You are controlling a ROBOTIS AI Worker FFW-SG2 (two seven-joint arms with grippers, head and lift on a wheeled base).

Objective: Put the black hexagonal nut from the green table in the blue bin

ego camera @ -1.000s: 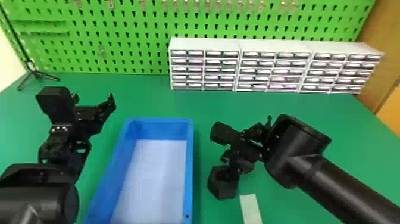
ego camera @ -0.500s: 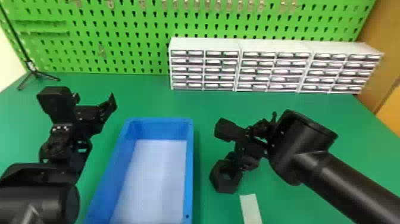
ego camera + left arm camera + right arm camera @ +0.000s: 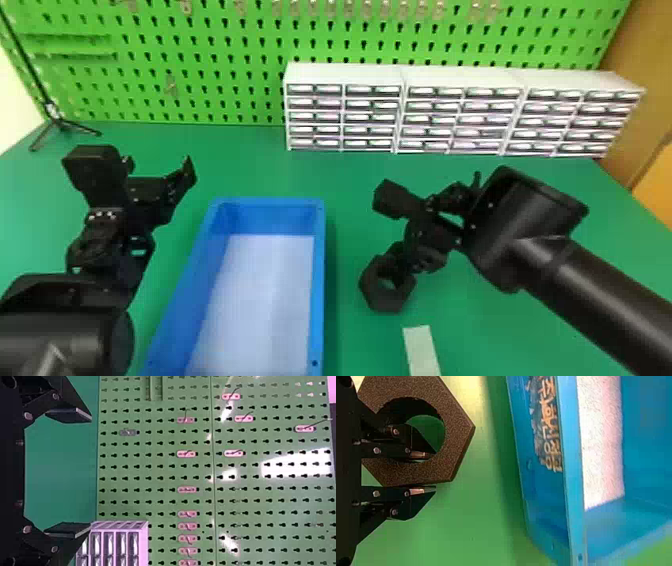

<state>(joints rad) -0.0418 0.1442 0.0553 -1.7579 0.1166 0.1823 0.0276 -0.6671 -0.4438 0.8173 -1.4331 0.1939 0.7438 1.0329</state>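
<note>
Right of the blue bin [image 3: 319,280], the right gripper [image 3: 402,266] has its jaws clamped on the black hexagonal nut [image 3: 372,292]; at left, the left gripper [image 3: 157,167] holds its jaws apart

Grn tbl [image 3: 255,167]: bin [image 3: 319,280], drwrs [image 3: 345,117], strip [image 3: 421,350]

Green pegboard [image 3: 225,42], white drawers [image 3: 343,117], perhaps a tripod [image 3: 58,122]

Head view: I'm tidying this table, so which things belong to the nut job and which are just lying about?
For the job:
black hexagonal nut, gripped in the right black two-fingered tool
blue rectangular bin

Just lying about:
white drawer cabinets
pale flat strip
black thin-legged stand
</note>
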